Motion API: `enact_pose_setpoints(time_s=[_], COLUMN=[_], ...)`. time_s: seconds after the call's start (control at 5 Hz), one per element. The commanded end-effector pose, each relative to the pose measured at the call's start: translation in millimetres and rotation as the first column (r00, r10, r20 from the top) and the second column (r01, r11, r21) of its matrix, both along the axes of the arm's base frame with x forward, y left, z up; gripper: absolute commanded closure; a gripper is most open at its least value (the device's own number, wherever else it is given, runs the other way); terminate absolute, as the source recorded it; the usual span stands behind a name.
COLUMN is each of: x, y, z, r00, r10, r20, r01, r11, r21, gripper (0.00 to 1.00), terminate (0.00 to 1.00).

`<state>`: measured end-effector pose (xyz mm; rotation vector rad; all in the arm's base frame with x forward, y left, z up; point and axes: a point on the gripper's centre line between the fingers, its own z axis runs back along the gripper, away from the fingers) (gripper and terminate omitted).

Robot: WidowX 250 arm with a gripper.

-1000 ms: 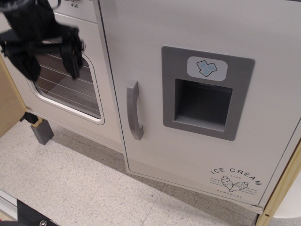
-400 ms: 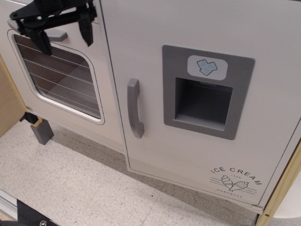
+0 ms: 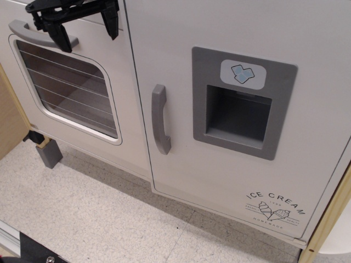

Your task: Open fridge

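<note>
The fridge door point(image 3: 181, 181) is large and white, and it is slightly ajar. It has a vertical grey handle point(image 3: 159, 119) at its left edge, a grey recessed ice-dispenser panel point(image 3: 241, 101) with a blue cubes mark, and an "ICE CREAM" print point(image 3: 274, 207) at the lower right. My black gripper point(image 3: 88, 30) is at the top left, in front of the oven door's upper edge. Its two fingers point down and stand apart, open and empty. It is well above and to the left of the fridge handle.
The white oven door point(image 3: 71, 93) with a window and a horizontal grey handle point(image 3: 41, 34) is left of the fridge. A small grey block point(image 3: 48, 153) stands on the speckled floor point(image 3: 98, 213). A wooden panel point(image 3: 11, 120) is at the far left.
The gripper has moved up and to the right, from in front of the oven window to the oven's top edge. The fridge door has shifted slightly. The fridge door stays ajar.
</note>
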<state>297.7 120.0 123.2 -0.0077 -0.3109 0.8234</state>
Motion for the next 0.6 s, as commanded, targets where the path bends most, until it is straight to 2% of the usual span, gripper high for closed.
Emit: enact_pose_setpoints(time_s=[0.0, 0.4], x=[8, -12], y=[-1, -14], z=[21, 14], r00=[0.999, 0.988], r10=[-0.011, -0.154], r20=[0.049, -0.029], r01=[0.011, 0.154], r11=[1.0, 0.988], r21=[0.016, -0.002], gripper=[0.0, 0.0], terminate=[0.0, 0.0])
